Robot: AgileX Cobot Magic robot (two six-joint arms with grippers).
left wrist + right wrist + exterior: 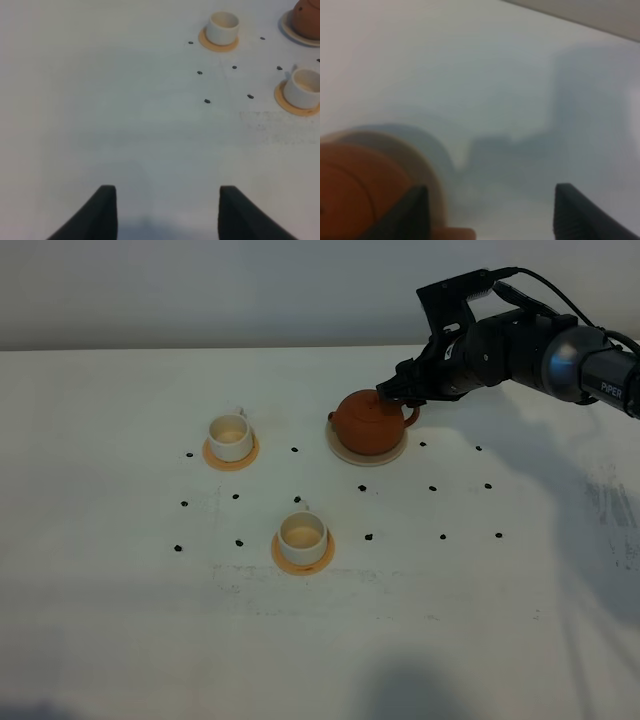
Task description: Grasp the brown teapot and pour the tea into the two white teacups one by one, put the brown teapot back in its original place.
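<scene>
The brown teapot (366, 421) sits on its beige round coaster (368, 455) right of the table's middle. My right gripper (400, 392) hovers open just behind and above the teapot's loop handle (412, 415). In the right wrist view, the blurred teapot (355, 190) lies beside one finger of the right gripper (490, 215), and a bit of the handle (456, 233) shows between the fingers. One white teacup (229, 437) stands on a saucer to the left, the other teacup (302, 534) nearer the front. My left gripper (167, 212) is open over bare table, far from the cups (223, 27) (305, 87).
Small black dots (294, 450) are scattered over the white table (120, 620) around the cups and teapot. The right arm (540, 350) reaches in from the back right. The table's far edge meets a grey wall (200, 290).
</scene>
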